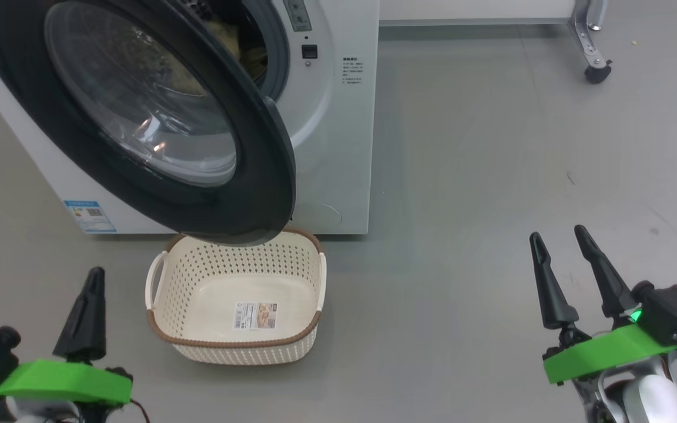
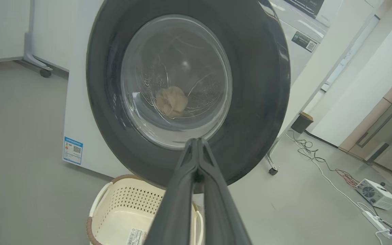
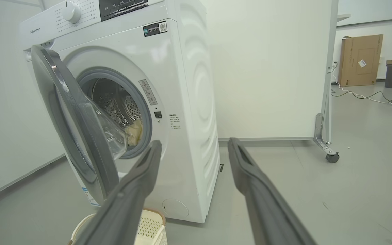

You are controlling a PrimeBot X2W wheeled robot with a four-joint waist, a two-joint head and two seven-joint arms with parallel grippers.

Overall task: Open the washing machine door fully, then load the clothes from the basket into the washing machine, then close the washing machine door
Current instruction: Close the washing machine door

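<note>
At 7 o'clock in the head view the left end effector (image 1: 95,275) is pinched shut on nothing. At 4 o'clock the right end effector (image 1: 557,232) stands wide apart, also empty. The basket (image 1: 238,261), near 6, is empty, its long axis running 9 to 3. Over its far rim hangs the washing machine door (image 1: 256,164), ajar, hinged upright at 11, its free edge pointing toward 6. The clothes (image 3: 135,131) lie inside the washing machine (image 1: 332,147). Closing looks next: press the black ring near its free edge, toward 12, until it latches.
</note>
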